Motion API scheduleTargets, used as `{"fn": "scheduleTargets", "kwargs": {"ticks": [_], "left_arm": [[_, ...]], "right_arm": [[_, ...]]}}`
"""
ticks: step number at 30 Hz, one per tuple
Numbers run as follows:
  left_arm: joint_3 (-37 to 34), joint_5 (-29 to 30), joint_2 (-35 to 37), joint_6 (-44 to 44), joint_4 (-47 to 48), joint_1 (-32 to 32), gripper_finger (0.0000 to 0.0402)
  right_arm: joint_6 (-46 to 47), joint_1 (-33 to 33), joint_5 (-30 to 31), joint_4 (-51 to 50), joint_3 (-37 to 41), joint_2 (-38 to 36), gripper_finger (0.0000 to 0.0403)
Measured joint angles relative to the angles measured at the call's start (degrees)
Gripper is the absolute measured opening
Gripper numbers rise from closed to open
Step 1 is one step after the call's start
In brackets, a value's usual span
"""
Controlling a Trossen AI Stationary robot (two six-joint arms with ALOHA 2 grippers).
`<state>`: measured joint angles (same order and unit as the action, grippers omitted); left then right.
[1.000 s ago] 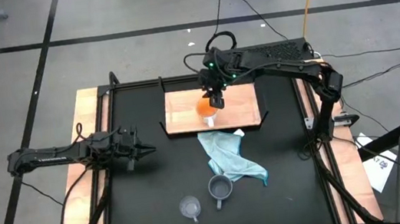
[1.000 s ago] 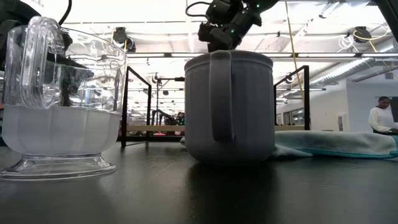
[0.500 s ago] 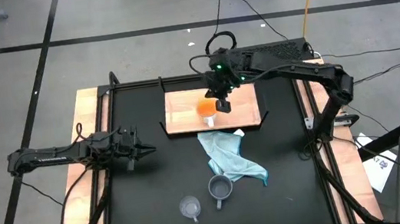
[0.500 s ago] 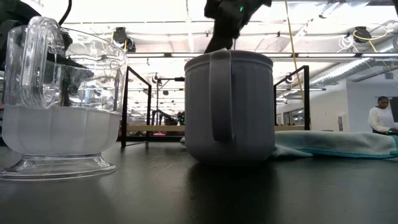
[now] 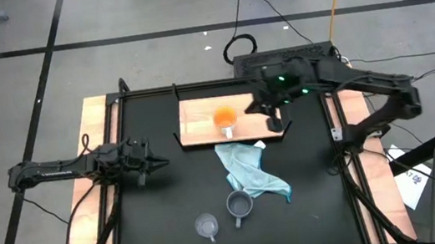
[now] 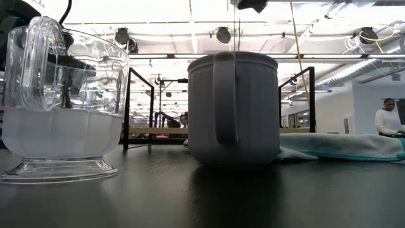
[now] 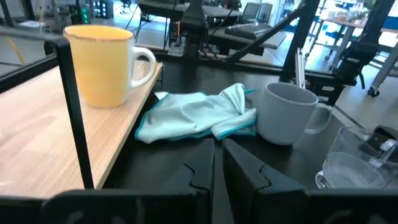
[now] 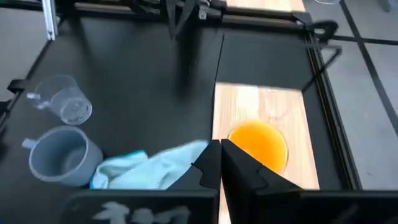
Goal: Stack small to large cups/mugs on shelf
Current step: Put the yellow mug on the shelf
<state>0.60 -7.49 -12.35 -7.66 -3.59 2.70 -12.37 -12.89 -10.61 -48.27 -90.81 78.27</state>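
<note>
The orange mug (image 5: 225, 119) with a white handle stands upright on the wooden shelf (image 5: 199, 121) at the table's far middle. My right gripper (image 5: 272, 118) hovers shut just right of the mug, above the shelf's right end, touching nothing; the right wrist view looks down past the shut fingers (image 8: 221, 152) onto the orange mug (image 8: 258, 145). The grey-blue mug (image 5: 239, 206) and the clear glass cup (image 5: 207, 225) stand on the tabletop near the front edge. My left gripper (image 5: 156, 165) waits shut at the table's left, low over the top.
A light blue cloth (image 5: 249, 169) lies crumpled between the shelf and the grey-blue mug. Black brackets (image 5: 289, 124) rise at the shelf's ends. The tabletop has a raised black border (image 5: 93, 121). A person (image 6: 387, 118) sits in the room beyond.
My right gripper has left the orange mug, risen and swung toward the table's right edge, out over the shelf's right end; its fingers have come together. The mug has stayed upright on the shelf.
</note>
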Motion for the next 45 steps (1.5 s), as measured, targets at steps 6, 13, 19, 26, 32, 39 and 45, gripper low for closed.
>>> {"fn": "scheduleTargets", "kwargs": {"ticks": [6, 13, 19, 26, 32, 39, 45], "left_arm": [[0.0, 0.0, 0.0, 0.0, -7.1, 0.0, 0.0033], [3.1, 0.7, 0.0, -1.7, -11.4, 0.0, 0.0033], [10.7, 4.4, -3.3, -3.2, -7.9, 0.0, 0.0033], [21.3, 7.4, -16.1, -1.2, -7.6, 0.0, 0.0005], [31.7, 7.6, -28.7, -0.4, -6.5, 0.0, 0.0003], [44.8, 7.5, -41.1, -1.5, 1.5, 3.0, 0.0002], [52.8, 1.9, -50.3, -1.5, 5.3, 7.1, 0.0001]], "right_arm": [[3.3, 0.2, 1.6, 6.1, 16.3, -12.8, 0.0], [6.2, 0.7, 1.3, 16.9, 35.6, -25.4, 0.0], [7.4, 0.7, -0.2, 22.1, 45.1, -32.6, 0.0], [7.4, 0.7, -1.0, 23.2, 50.2, -38.9, 0.0], [9.9, 0.7, -2.0, 23.5, 52.5, -43.9, 0.0], [11.8, 0.7, -2.1, 23.3, 56.4, -48.3, 0.0], [13.6, 0.7, -2.1, 23.6, 59.0, -51.1, 0.0]]}}
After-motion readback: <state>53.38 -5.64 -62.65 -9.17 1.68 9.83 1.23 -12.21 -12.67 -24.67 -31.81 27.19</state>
